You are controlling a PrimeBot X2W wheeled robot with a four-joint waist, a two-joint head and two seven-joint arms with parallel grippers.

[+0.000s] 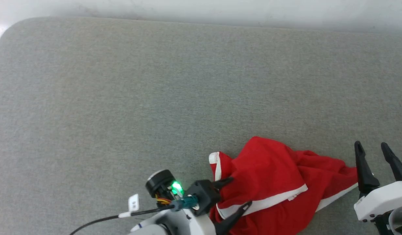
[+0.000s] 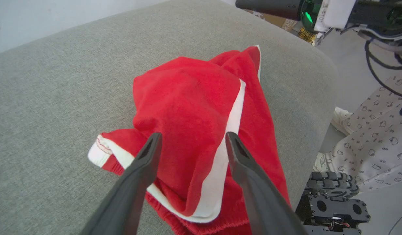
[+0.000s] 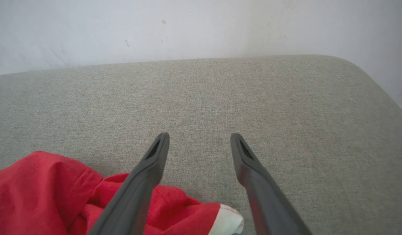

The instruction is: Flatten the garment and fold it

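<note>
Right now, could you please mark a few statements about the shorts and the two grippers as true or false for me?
1. The garment lies bunched up, not flattened. True.
2. The left gripper is shut on the cloth. False: its jaws stand open over the garment.
3. The right gripper is open, beside the garment's right end. True.
4. The garment sits in the middle of the grey padded surface. False: it lies near the edge closest to the robot, toward the right.
5. The garment is plain red all over. False: it has white stripes.
</note>
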